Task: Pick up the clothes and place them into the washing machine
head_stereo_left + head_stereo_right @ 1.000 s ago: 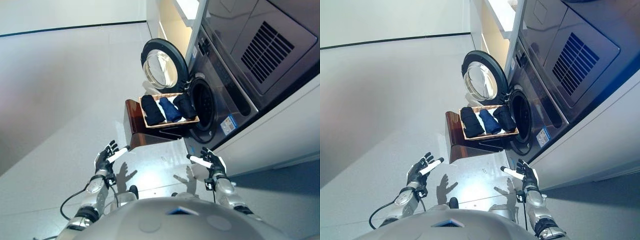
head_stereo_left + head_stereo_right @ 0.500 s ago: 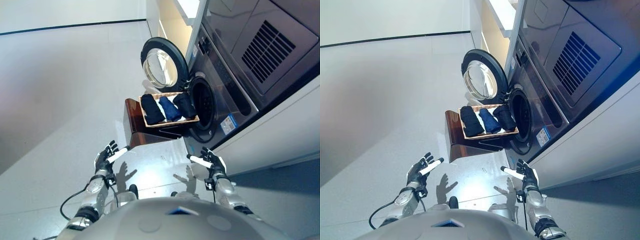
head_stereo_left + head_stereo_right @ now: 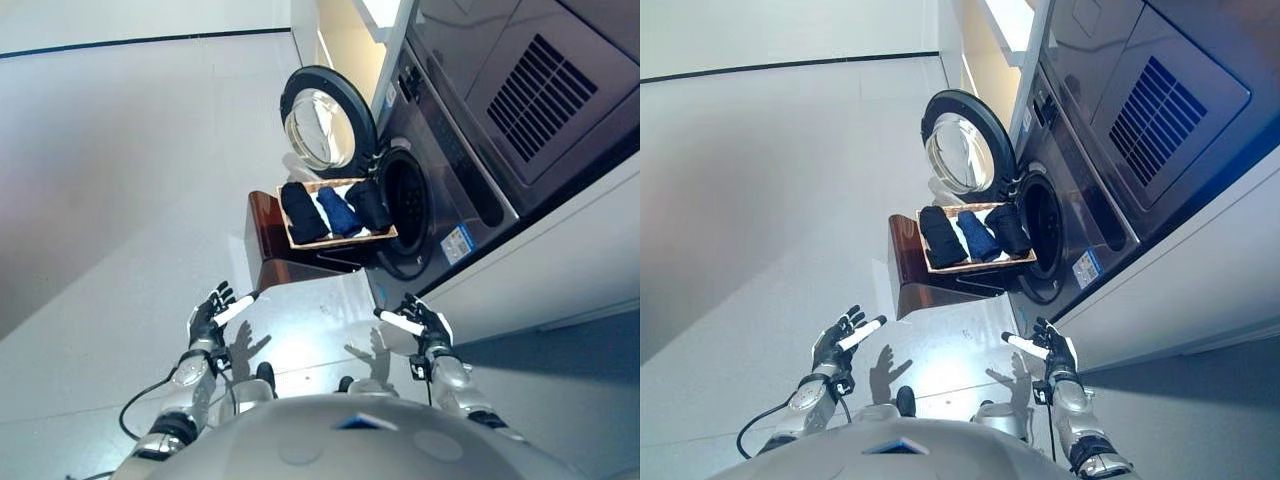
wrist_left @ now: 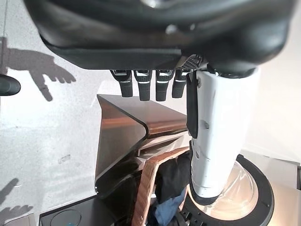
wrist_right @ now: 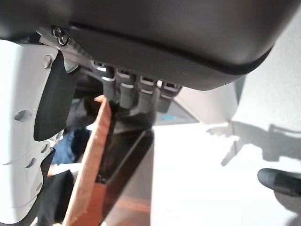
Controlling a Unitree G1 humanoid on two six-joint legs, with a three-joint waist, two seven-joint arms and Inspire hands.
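The clothes (image 3: 338, 210) lie ahead of both hands, well apart from either, as three dark folded bundles side by side in a shallow tray (image 3: 341, 241); the row runs across toward the open mouth of the washing machine (image 3: 440, 190), so the bundle at the robot's right sits just beside the drum. The left hand (image 3: 211, 312) and right hand (image 3: 420, 319) hang low over the floor (image 3: 130, 180), fingers straight and spread, holding nothing; neither looks much nearer, though the right hand is on the machine's side. The tray rests on a brown stand (image 3: 280, 255) that serves as the table; the round door (image 3: 325, 122) is swung wide behind it; pale bare floor all around.
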